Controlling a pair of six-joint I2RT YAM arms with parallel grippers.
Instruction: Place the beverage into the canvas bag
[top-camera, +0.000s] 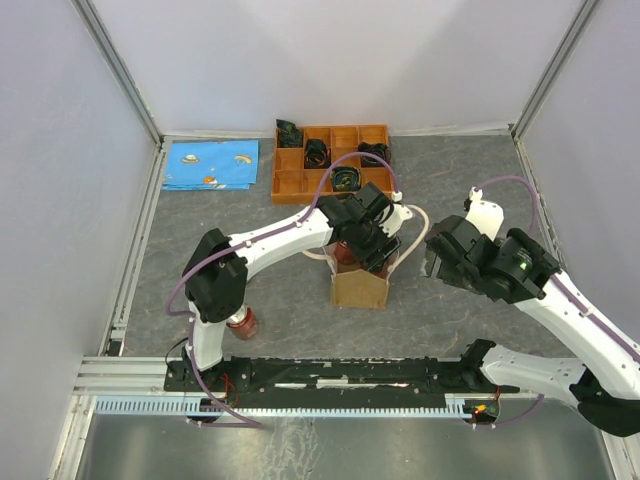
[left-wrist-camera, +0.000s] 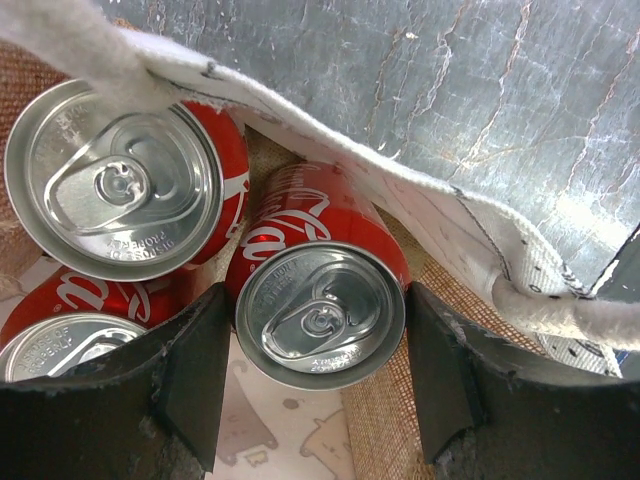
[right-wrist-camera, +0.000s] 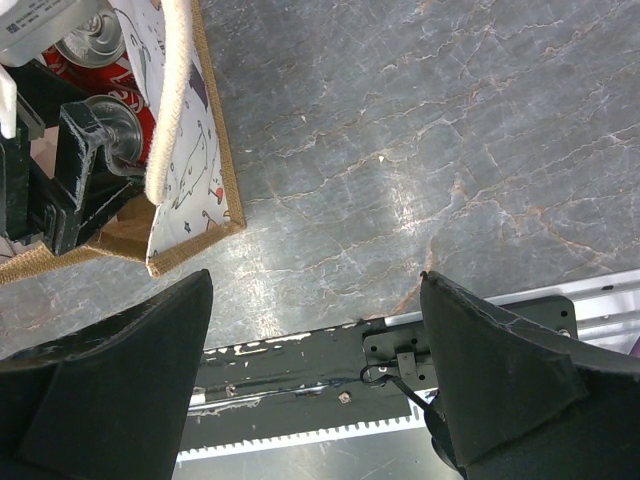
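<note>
The tan canvas bag stands mid-table with its cream rope handles spread. My left gripper reaches down into it. In the left wrist view its fingers press both sides of a red cola can held low inside the bag. Two more red cans stand beside it in the bag. My right gripper hangs open and empty to the right of the bag, over bare table.
Another red can stands on the table by the left arm's base. An orange compartmented tray with dark items sits at the back, with a blue patterned cloth at the back left. A black rail runs along the near edge.
</note>
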